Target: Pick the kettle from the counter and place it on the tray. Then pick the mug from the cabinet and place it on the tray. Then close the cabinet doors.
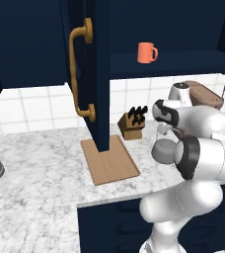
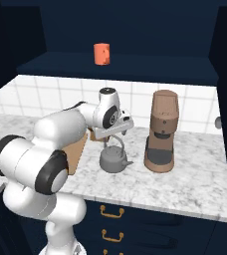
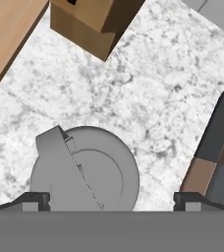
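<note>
Kettle [image 2: 114, 160] sits on the marbled counter [image 2: 195, 184] toward its front edge, between the wooden tray [image 1: 109, 159] and the brown coffee machine [image 2: 162, 132], with the knife block [image 1: 132, 123] further back by the wall. Gripper [image 2: 116, 130] hangs just above the kettle, fingers [image 3: 35, 199] spread wide and empty, one either side of the grey body in the hand view.

Step in hand, as I judge it: descend and close on the arched flat handle. The handle runs on a slant across the lid (hand view), so the jaws should straddle it squarely before closing.

Room: the coffee machine stands close on one side, so lift straight up first. The tray lies partly under the open cabinet door [image 1: 97, 74]; its nearer bare corner looks safest. Orange mug [image 2: 101, 54] waits on the cabinet [image 2: 135, 67] shelf above.
</note>
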Controlling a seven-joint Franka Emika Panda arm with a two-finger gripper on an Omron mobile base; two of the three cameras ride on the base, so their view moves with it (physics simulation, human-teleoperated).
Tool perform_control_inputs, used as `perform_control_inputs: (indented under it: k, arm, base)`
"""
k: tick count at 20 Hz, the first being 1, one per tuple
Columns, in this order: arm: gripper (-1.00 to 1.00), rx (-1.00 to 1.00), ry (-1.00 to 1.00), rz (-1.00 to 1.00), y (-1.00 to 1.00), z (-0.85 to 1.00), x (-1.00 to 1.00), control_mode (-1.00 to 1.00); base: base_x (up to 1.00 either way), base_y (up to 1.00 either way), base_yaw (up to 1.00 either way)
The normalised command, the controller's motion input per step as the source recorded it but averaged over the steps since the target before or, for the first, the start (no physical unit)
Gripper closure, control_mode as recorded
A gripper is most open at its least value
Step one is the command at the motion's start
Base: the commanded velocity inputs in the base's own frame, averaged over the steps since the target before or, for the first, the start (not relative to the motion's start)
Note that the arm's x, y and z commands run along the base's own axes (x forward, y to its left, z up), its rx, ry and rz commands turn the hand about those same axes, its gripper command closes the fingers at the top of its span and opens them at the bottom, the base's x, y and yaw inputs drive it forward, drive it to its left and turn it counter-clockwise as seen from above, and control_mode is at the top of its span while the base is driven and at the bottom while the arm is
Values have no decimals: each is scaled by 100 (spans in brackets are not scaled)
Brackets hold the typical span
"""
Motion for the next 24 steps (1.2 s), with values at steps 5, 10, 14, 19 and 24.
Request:
perform_control_inputs:
  k: [5,10,14,19,24]
  arm:
    - [-100,0,6,5,0,-23,25,-100]
    - [100,-5,3,5,3,-49,-1,-100]
    - [100,-4,1,7,2,-43,-5,-100]
    - [100,-3,2,1,4,-35,-22,-100]
    - [100,0,-4,0,6,-13,-58,-100]
  base:
    - [0,0,0]
    - [0,0,0]
    - [0,0,0]
    - [0,0,0]
    - [0,0,0]
